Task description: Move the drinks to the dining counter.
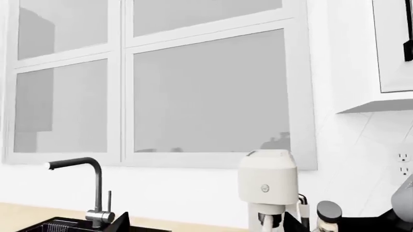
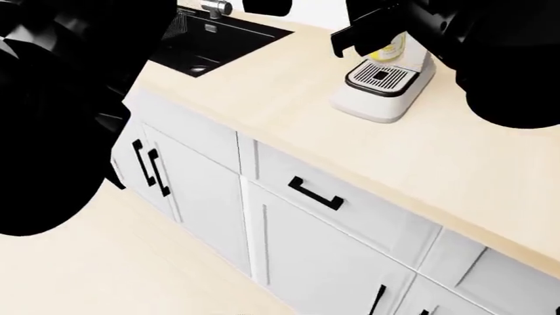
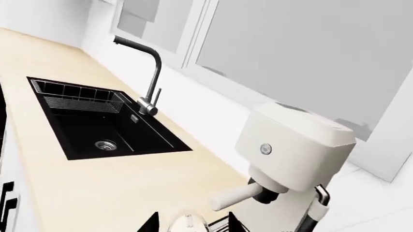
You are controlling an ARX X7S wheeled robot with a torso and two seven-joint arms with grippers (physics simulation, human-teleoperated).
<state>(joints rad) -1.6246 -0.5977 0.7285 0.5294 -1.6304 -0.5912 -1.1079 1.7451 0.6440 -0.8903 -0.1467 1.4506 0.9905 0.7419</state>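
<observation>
Wood worktop [image 2: 289, 85] carries a coffee machine [image 2: 385, 82], its top hidden by black arms.

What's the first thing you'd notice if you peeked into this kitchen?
Probably the chunky white coffee machine standing on the light-wood worktop, below a big window. Next, the black sink sunk into that worktop, with a tall black tap behind it. From the head view, dark robot arms loom over white cabinets with black handles.
</observation>
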